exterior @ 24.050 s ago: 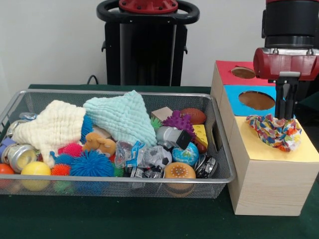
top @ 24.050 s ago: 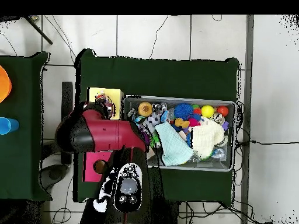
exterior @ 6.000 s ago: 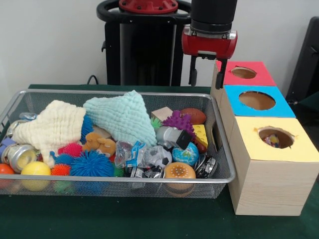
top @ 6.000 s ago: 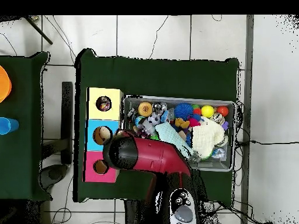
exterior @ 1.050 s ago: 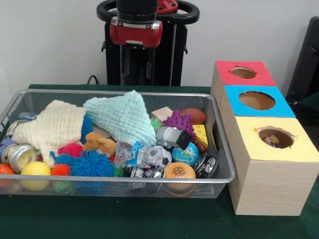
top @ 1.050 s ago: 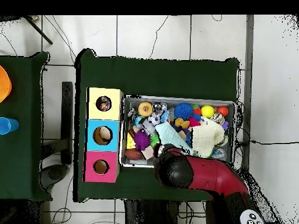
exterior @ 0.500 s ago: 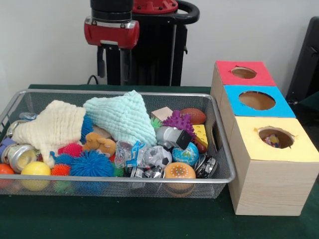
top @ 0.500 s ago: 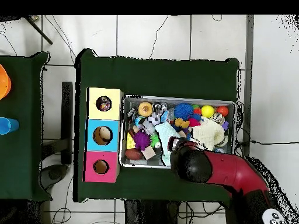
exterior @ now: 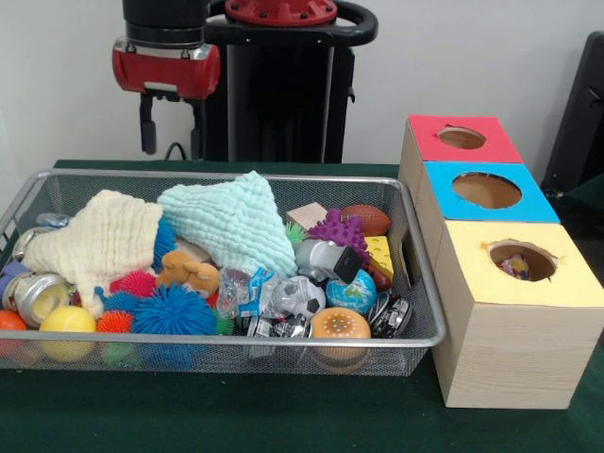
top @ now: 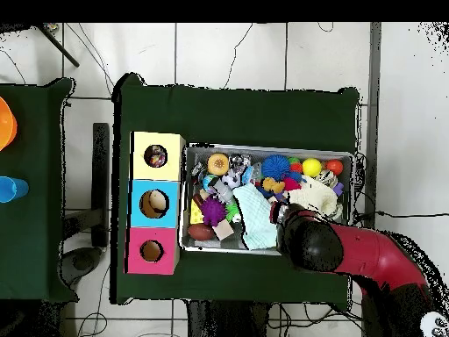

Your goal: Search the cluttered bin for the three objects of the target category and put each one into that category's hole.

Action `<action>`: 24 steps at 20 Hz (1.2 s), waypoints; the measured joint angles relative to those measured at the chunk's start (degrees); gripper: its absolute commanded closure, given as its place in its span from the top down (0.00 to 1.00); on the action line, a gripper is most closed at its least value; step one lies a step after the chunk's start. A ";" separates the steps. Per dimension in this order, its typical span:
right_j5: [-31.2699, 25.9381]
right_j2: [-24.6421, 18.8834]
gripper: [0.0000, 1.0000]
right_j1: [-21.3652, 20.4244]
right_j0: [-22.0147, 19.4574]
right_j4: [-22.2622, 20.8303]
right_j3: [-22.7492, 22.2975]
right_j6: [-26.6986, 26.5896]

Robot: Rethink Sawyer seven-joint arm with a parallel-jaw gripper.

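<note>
Above the far left of the wire bin (exterior: 420,283), the gripper (exterior: 171,127) hangs empty with its fingers spread apart. Below it lie a cream cloth (exterior: 99,241) and a mint cloth (exterior: 231,222) among toys. At right, a patterned cloth (exterior: 516,265) sits inside the yellow box's hole (exterior: 524,260).

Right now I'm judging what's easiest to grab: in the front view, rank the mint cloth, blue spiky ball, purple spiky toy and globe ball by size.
1. mint cloth
2. blue spiky ball
3. purple spiky toy
4. globe ball
The last two look close; the toy lies farther back, so that order is unsure.
</note>
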State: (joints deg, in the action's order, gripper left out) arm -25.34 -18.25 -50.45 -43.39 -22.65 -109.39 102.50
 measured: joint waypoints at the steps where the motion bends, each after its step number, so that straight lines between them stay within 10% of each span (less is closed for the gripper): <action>1: -0.01 -0.23 1.00 0.32 -0.38 -0.39 0.22 0.00; 24: 0.00 -2.93 1.00 10.62 -4.36 -8.30 4.71 0.00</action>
State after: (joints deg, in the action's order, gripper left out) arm -25.34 -21.17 -39.82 -47.75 -30.94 -104.69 102.50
